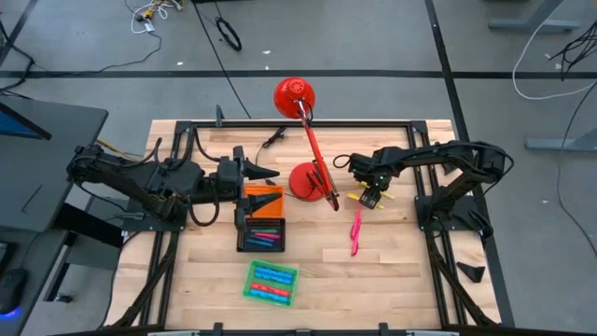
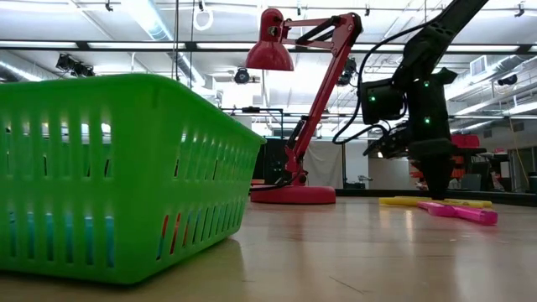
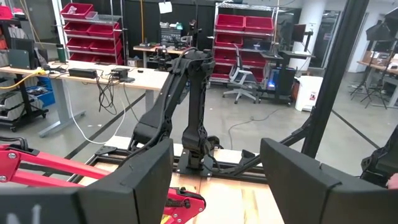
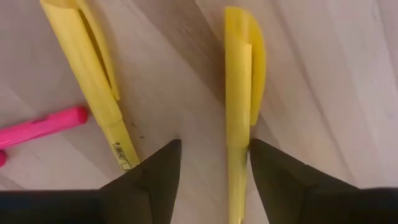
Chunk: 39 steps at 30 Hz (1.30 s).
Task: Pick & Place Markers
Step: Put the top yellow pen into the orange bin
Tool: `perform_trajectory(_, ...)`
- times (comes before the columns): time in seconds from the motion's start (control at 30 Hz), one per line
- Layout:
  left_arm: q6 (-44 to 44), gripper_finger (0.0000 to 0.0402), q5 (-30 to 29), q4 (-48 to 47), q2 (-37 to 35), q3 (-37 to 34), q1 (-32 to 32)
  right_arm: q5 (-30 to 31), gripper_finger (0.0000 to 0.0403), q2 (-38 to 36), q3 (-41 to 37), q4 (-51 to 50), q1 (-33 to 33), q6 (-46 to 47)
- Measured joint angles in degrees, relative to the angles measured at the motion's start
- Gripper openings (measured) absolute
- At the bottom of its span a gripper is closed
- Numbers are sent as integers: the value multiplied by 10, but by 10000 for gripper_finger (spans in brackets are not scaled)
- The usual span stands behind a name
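A: Yellow is what sits between the right gripper's [image 4: 208, 180] fingers: one yellow marker [image 4: 239, 93] lies on the wooden table [image 1: 373, 271] with a dark finger on either side, the jaws spread and low over it.

B: How many yellow ones?

A: Two. The second yellow marker [image 4: 93, 81] lies just beside the first, outside the fingers. Near it is a pink marker [image 4: 40, 127], and the high view shows two pink ones [image 1: 355, 231] end to end, just below the gripper.

B: And the rest?

A: Several lie in the black tray [image 1: 244, 245] and the green basket [image 1: 250, 287]; I cannot count them. The left gripper [image 1: 270, 175] hangs spread open over the orange tray [image 1: 264, 200], holding nothing, beside the red lamp [image 1: 297, 98].
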Motion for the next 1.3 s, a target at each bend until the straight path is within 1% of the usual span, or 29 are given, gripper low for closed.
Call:
perform_trajectory(0.07,0,248,0,0,0,0,0,-2,185,0,0,1,0,-4)
perform_trajectory(0.13,0,248,0,0,0,0,0,-4,163,0,0,1,0,-4)
perform_trajectory(0.4,0,248,0,0,0,0,0,-8,42,1,-1,0,0,15)
perform_trajectory(0.5,0,248,0,0,0,0,0,-8,14,1,-1,-2,1,16)
perform_trajectory(0.63,0,248,0,0,0,0,0,-8,14,0,-2,-2,1,17)
perform_trajectory(0.73,0,248,0,0,0,0,0,-8,13,-17,-2,-14,0,29)
perform_trajectory(0.83,0,248,0,0,0,0,0,-10,12,-54,-7,-63,0,50)
perform_trajectory(1.03,0,248,0,0,0,0,0,-12,11,-155,-4,-141,0,92)
perform_trajectory(1.17,0,248,0,0,0,0,4,-12,10,-214,19,-199,0,114)
perform_trajectory(1.3,0,248,0,1,0,0,4,-12,10,-243,69,-254,0,123)
